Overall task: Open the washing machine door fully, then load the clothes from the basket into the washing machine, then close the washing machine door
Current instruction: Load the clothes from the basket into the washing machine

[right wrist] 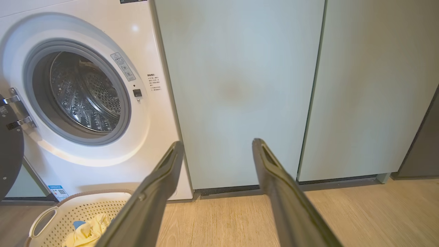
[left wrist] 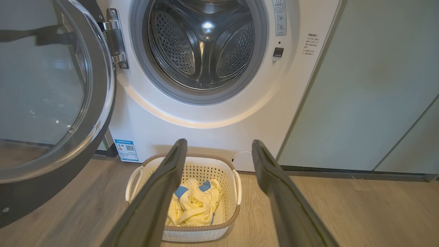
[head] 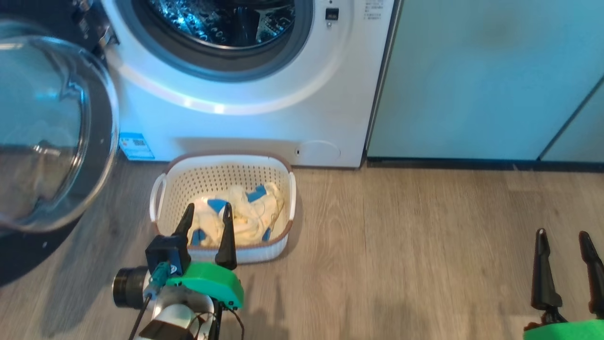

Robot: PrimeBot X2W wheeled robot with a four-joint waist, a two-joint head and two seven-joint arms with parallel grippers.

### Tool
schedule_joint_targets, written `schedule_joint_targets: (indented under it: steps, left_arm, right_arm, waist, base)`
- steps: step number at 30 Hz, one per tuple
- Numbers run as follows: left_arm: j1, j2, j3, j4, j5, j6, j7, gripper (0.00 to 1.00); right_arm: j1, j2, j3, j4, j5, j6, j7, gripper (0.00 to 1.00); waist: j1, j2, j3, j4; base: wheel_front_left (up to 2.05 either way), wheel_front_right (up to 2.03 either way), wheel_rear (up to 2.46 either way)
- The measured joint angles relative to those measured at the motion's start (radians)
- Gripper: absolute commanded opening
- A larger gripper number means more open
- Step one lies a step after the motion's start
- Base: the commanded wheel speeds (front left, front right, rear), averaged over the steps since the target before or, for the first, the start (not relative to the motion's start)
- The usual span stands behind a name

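The washing machine [head: 264,127] [left wrist: 219,116] [right wrist: 103,154] stands white against the wall, its drum mouth uncovered. Its round door [head: 52,132] [left wrist: 51,103] with the clear glass bowl is swung wide open to the left. On the floor before the machine sits the cream basket [head: 160,191] [left wrist: 233,192] [right wrist: 51,216], holding the cream and blue clothes [head: 245,212] [left wrist: 195,206] [right wrist: 87,231]. My left gripper [head: 207,212] [left wrist: 219,145] hangs open just above the basket's near side, fingers empty. Far off at the lower right, my right gripper [head: 564,238] [right wrist: 216,144] is open and empty, facing the cabinets.
Pale teal cabinet panels [head: 486,80] [right wrist: 247,92] run along the wall right of the washer. Wood-look floor [head: 424,245] spreads to the right of the basket. The open door juts into the space at the left.
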State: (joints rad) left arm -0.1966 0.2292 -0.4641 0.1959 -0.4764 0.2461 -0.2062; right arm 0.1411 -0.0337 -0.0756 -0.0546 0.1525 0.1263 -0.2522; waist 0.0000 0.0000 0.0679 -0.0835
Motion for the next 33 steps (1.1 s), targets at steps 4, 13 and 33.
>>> schedule_joint_targets:
  steps: [4, 13, 33]
  left_arm:
    - [-0.001, 0.0, -0.001, -0.001, 0.003, 0.001, 0.0, 1.0]
    - [-0.004, -0.002, -0.003, -0.001, 0.007, 0.001, -0.004, 1.0]
    - [-0.013, -0.005, -0.007, 0.009, 0.007, 0.002, -0.006, 1.0]
  right_arm:
    - [-0.001, 0.0, 0.0, 0.0, 0.0, 0.0, 0.0, 1.0]
    - [-0.004, 0.0, 0.003, 0.0, 0.0, 0.0, 0.0, 1.0]
    - [-0.005, 0.0, 0.006, 0.003, 0.002, 0.0, 0.0, 1.0]
  waist:
    - [0.0001, 0.0, 0.004, 0.001]
    - [0.0003, 0.0, 0.014, 0.005]
    - [0.0, 0.0, 0.03, 0.006]
  base:
    - [2.06, -2.06, 0.0]
    - [1.26, -1.21, -0.05]
    - [0.05, -0.05, 0.0]
